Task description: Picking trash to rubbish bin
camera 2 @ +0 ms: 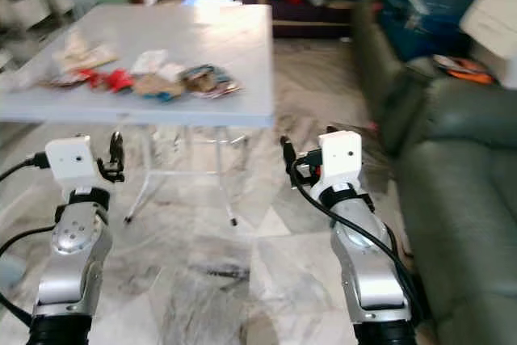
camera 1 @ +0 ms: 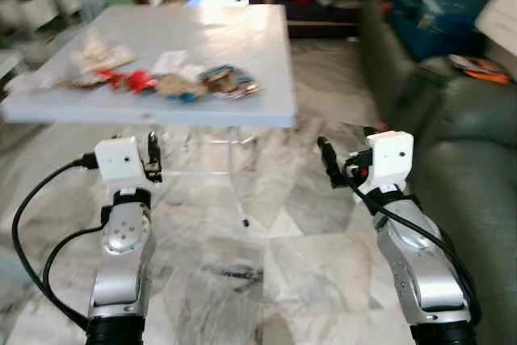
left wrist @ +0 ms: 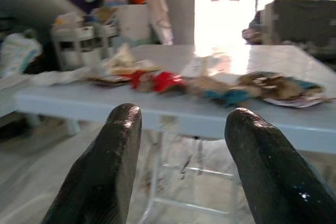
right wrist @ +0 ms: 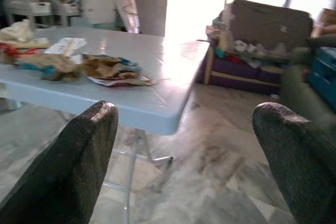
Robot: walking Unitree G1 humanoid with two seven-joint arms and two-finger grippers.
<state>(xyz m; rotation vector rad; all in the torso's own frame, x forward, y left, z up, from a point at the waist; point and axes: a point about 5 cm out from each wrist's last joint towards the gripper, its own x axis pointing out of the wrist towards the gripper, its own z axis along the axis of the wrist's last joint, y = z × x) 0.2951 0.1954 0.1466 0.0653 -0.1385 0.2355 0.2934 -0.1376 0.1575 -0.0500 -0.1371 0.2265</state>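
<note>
Two arms raised ahead of me, short of the pale blue folding table (camera 1: 242, 46), which stands on glossy veined marble floor (camera 1: 242, 280) with a dark green sofa (camera 1: 477, 159) along my right. Trash (camera 1: 174, 80) lies in a loose row near the table's front edge: crumpled wrappers, red, brown and blue, thin and crinkly by the look. Left gripper (left wrist: 181, 145) has its black fingers apart, empty; right gripper (right wrist: 189, 145) is spread wider, also empty. Neither touches anything. Risks, as I judge them: the smooth tabletop lets flat wrappers slide away under a pinch; light foil could be pushed off the edge; slim metal table legs (camera 1: 234, 175) may catch my approach.
</note>
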